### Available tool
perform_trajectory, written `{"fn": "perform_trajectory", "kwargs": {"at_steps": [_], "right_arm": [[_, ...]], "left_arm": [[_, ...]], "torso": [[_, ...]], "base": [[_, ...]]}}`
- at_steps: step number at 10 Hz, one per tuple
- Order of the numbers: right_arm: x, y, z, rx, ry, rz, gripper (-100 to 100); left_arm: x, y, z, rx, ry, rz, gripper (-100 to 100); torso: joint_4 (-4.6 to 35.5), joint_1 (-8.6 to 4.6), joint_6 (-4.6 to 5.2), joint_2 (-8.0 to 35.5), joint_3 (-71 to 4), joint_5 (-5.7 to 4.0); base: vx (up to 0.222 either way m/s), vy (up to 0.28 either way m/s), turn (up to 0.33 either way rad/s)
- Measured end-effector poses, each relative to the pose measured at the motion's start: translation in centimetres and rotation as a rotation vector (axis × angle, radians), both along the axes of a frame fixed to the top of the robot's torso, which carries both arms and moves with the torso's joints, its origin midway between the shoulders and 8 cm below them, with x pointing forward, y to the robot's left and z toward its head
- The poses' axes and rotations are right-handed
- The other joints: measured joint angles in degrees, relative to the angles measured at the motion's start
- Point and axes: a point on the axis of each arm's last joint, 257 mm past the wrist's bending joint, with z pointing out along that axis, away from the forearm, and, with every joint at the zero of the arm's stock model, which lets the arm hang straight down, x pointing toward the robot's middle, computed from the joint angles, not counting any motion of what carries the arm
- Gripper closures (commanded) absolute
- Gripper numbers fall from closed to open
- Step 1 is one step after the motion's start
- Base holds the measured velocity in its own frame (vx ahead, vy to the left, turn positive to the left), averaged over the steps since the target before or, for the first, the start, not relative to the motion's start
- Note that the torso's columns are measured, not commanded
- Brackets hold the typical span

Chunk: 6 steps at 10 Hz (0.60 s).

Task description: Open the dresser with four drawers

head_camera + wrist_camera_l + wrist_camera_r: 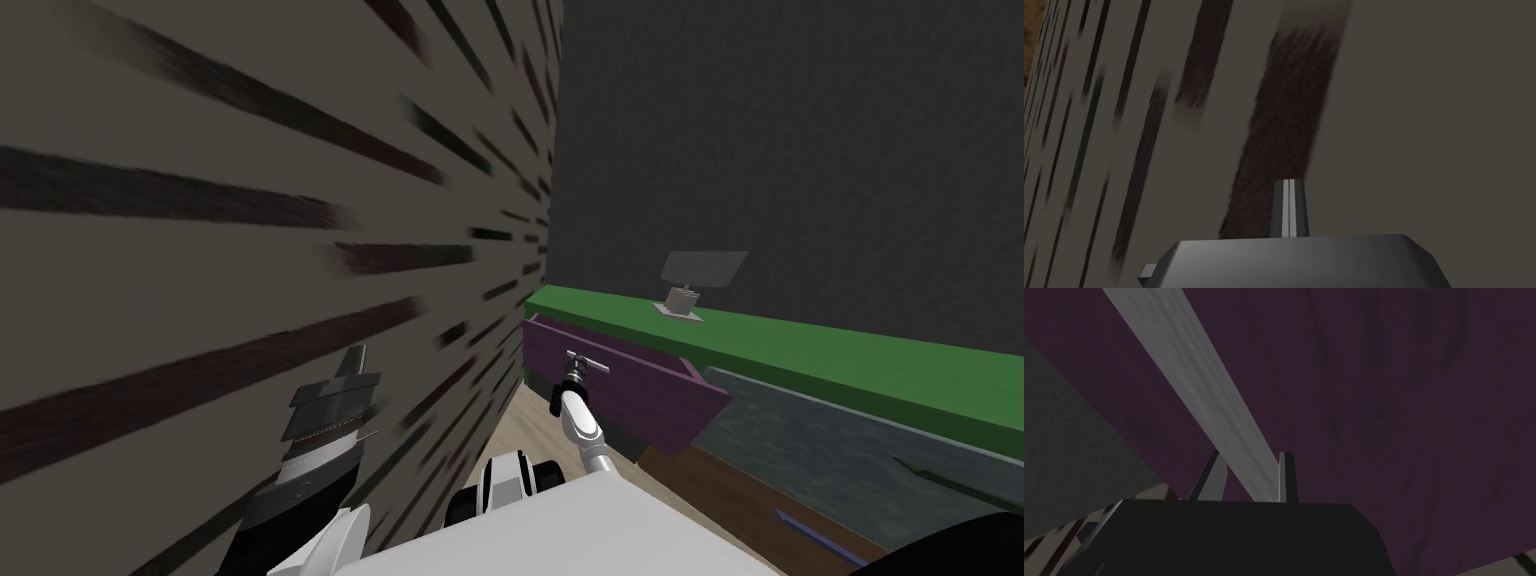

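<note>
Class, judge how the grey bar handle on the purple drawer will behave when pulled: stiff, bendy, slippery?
The grey bar handle looks straight and rigid, so it probably won't flex. Its smooth face may let the right pincer, open around it, slide along it. The purple drawer stands partly out, so it likely glides rather than tips.

Room corner: streaked wall on my left, dark wall ahead.
Left wall [200,200] is grey-beige with dark brownish dashes and runs back to a corner with a plain dark grey wall [800,130]. Floor [520,425] near that corner is light wood planks. Further to my right the dresser has a brown drawer front, then a mottled grey-green one. Thin blue strip [815,533] lies on the brown front, and a dark green streak [950,482] on the grey-green one. Small grey panel on a stand [690,285] sits in front of the dark wall. Light is flat and dim.
</note>
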Motion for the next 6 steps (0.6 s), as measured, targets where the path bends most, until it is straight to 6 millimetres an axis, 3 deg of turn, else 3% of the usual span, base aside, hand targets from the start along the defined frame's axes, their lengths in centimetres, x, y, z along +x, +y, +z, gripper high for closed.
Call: {"fn": "perform_trajectory", "kwargs": {"at_steps": [3,4,6], "right_arm": [[-0.08,0.52,0.27,-0.001,-0.005,0.002,100],[-0.25,0.63,-0.10,0.002,0.003,0.002,-100],[0.68,0.94,0.62,0.009,-0.001,0.007,-100]], "left_arm": [[0.00,-0.01,0.00,0.000,0.000,0.000,0],[0.00,0.00,0.00,0.000,0.000,0.000,0],[0.00,0.01,0.00,0.000,0.000,0.000,0]], "torso": [[0.03,0.13,-0.02,0.12,0.10,0.02],[0.11,-0.17,0.03,-0.13,-0.06,0.08],[-0.04,-0.15,0.01,-0.15,-0.09,-0.03]], "base": [[-0.141,0.137,-0.004],[-0.031,0.027,-0.045],[-0.036,0.012,-0.073]]}}
